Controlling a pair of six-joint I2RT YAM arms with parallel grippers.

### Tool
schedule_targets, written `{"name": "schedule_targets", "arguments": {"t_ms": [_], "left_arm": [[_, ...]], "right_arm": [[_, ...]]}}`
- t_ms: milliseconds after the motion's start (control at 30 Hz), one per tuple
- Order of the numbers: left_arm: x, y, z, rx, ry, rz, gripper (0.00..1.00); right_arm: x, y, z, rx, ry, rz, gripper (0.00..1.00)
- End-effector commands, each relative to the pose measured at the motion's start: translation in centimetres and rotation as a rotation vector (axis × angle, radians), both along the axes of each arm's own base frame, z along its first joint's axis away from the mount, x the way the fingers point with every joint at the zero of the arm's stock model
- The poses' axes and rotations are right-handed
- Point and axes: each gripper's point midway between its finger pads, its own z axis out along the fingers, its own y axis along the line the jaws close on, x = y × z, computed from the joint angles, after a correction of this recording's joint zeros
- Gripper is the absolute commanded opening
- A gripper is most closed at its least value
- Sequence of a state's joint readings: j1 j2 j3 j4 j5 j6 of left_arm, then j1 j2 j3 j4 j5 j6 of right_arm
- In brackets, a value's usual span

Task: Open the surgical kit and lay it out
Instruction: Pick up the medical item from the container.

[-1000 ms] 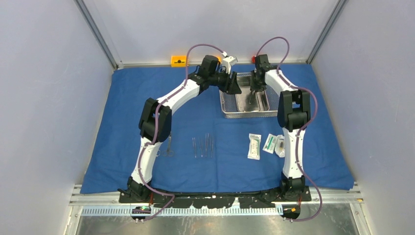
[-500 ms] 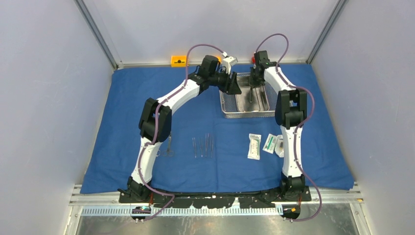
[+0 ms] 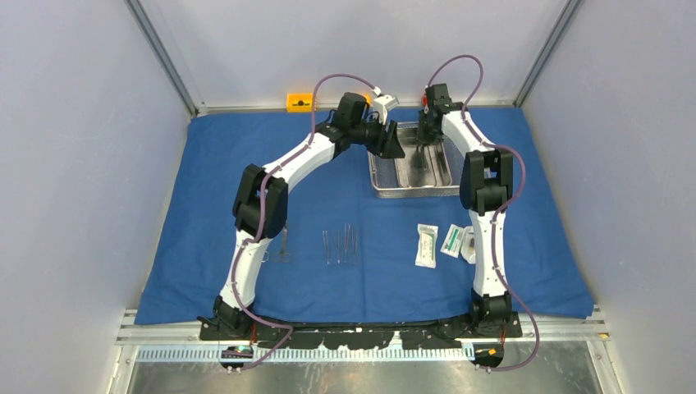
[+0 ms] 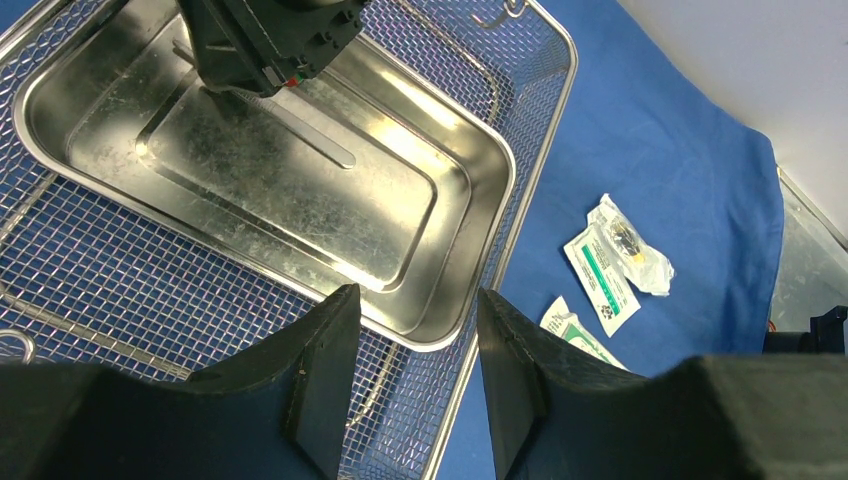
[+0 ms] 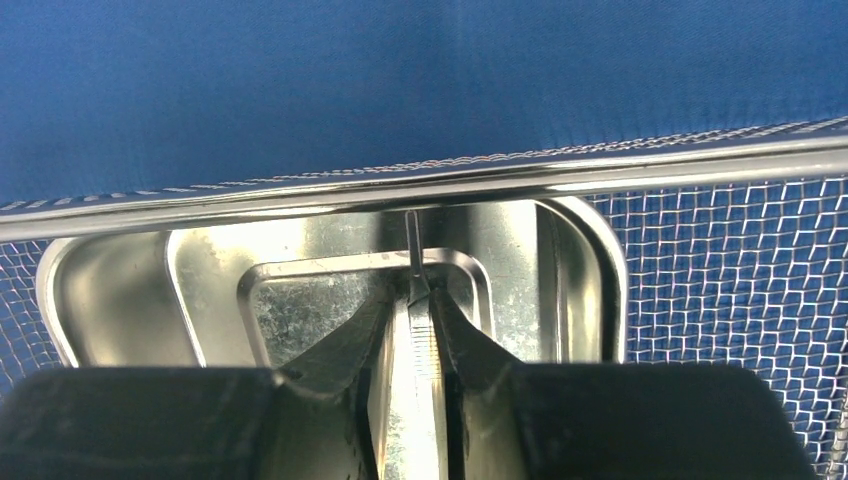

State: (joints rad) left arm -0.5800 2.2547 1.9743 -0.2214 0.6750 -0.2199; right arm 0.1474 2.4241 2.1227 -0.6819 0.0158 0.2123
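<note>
- Blue cloth (image 3: 205,205): you see it spread flat across the table in the top view, and every kit item lies on it.
- Scissors (image 3: 283,246): they lie on the cloth just beside the left arm's lower link. Only the top view shows them.
- Slim instruments (image 3: 341,245): these are set in a neat row near the middle of the cloth, well apart from the basket. The wrist views do not show them.
- Left gripper (image 4: 415,300): your left wrist view shows the fingers spread, with nothing between them, above the basket's rim. The top view does not resolve the gap.
- Wire-mesh basket (image 4: 545,150): it sits at the far centre-right of the cloth. The mesh is plain in both wrist views.
- Steel tray (image 4: 300,200): it rests inside the basket.
- Right gripper (image 5: 417,300): the fingers are slightly open around a slim metal instrument (image 5: 413,250), whose thin tip points into the tray. You cannot tell whether the tip touches the tray floor. From the top it reads only as a dark shape over the tray.
- White packets (image 3: 425,245): three lie close together near the right arm. The left wrist view catches all three and shows green print.
</note>
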Motion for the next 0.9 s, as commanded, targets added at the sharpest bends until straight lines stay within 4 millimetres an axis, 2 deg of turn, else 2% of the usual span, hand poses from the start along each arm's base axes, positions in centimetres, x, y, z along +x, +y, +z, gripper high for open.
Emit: {"name": "schedule_targets", "arguments": {"t_ms": [0,200,467,867], "left_arm": [[0.1,-0.2,4.2,-0.056,-0.085,-0.024,0.48],[0.1,-0.3,4.2,-0.059,-0.085,-0.024,0.48],[0.1,-0.3,3.9,-0.054,-0.081,-0.025,0.48],[0.0,-0.4,3.7,-0.056,-0.074,-0.031,0.48]], "right_arm": [[1.5,-0.1,4.7,-0.006,-0.112,0.011,0.26],[2.2,-0.2,4.9,-0.027,-0.121,0.025,0.3],[3.0,-0.7,3.5,-0.063,-0.11,0.022,0.31],[3.1,-1.2,1.3,-0.102,-0.078,0.019,0.31]]}}
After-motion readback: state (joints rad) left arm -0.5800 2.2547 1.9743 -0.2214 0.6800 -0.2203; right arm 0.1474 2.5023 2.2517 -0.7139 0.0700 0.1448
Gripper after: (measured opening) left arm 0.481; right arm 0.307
